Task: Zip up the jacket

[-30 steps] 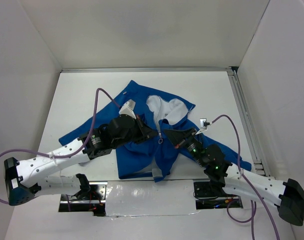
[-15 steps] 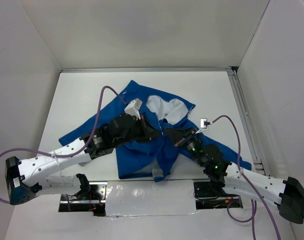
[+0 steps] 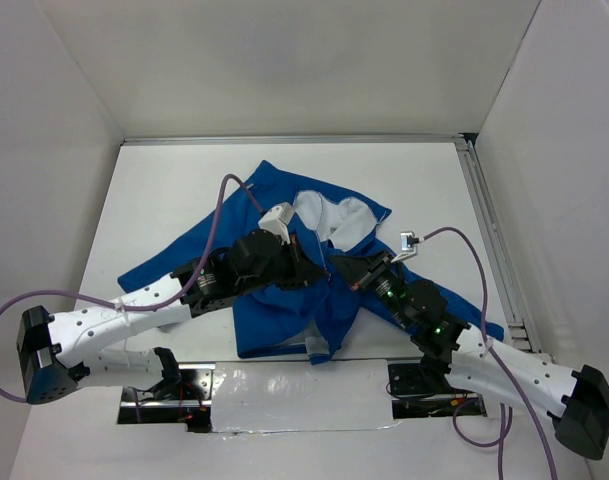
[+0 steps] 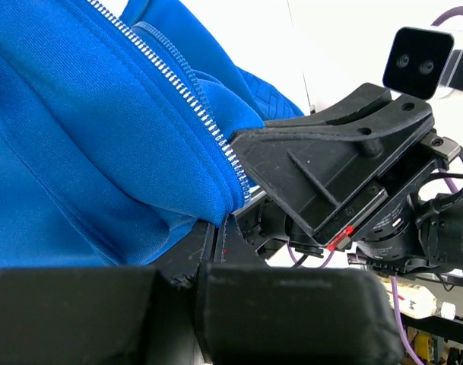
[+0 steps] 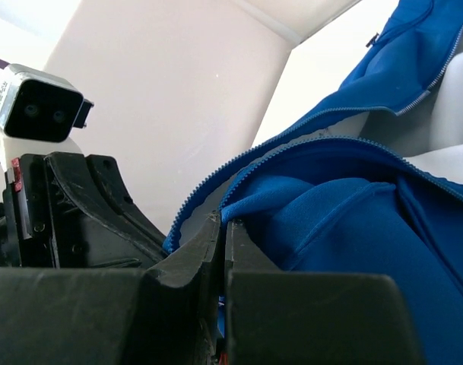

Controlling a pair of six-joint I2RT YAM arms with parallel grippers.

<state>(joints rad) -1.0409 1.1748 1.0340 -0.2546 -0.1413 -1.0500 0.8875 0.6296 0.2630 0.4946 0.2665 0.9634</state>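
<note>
The royal-blue jacket point(image 3: 284, 300) lies spread on the white table, its white lining point(image 3: 334, 215) showing at the collar. My left gripper point(image 3: 314, 270) and right gripper point(image 3: 336, 264) meet tip to tip at the front opening, mid-chest. In the left wrist view, the left gripper point(image 4: 218, 225) is shut on a fold of blue fabric beside the light zipper teeth point(image 4: 187, 97). In the right wrist view, the right gripper point(image 5: 223, 222) is shut on the jacket's edge point(image 5: 307, 205) by the zipper line. The zipper slider is hidden.
A metal rail point(image 3: 489, 235) runs along the table's right side. White walls enclose the back and sides. A shiny foil-taped strip point(image 3: 294, 395) lies at the near edge between the arm bases. Purple cables point(image 3: 199, 270) loop above both arms.
The left arm has pushed right and slightly farther in, bunching the fabric. The right gripper has barely moved. Both have stayed shut on the jacket.
</note>
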